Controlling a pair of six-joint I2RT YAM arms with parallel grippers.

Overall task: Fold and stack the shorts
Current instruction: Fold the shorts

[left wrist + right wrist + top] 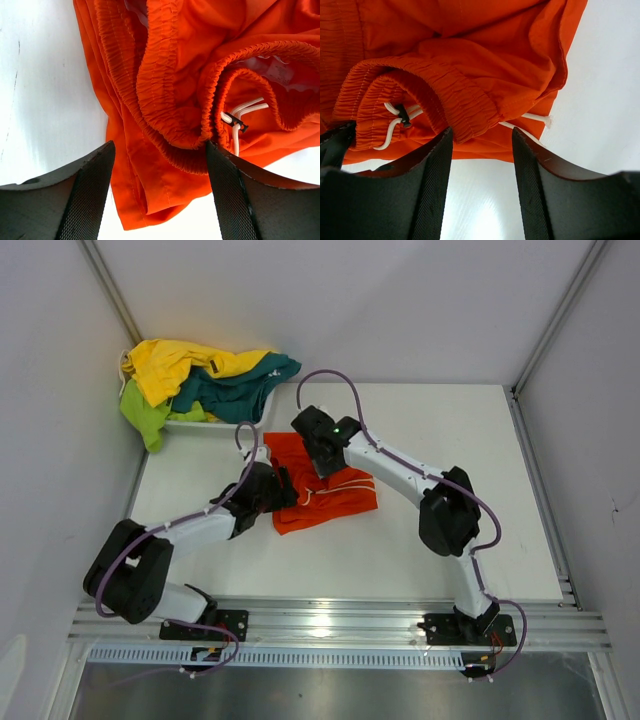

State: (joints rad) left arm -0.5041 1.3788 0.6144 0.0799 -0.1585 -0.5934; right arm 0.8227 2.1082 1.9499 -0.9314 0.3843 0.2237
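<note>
The orange shorts [330, 498] lie crumpled on the white table between both arms, waistband bunched and white drawstring [395, 122] showing. My left gripper [280, 490] sits at their left edge. In the left wrist view its jaws [160, 165] stand open with a hem corner of the orange shorts [165, 100] lying between the fingers. My right gripper [325, 455] is over the shorts' far side. It stands open [482, 150], the elastic waistband [465, 110] just at its fingertips and bare table between the pads. More shorts, yellow [175, 365], teal [240, 388] and lime-green [145, 415], are heaped in the basket.
The white plastic basket [215, 427] stands at the table's back left corner against the wall. Grey walls close in the table on the left, back and right. A metal rail [330, 625] with both arm bases runs along the near edge.
</note>
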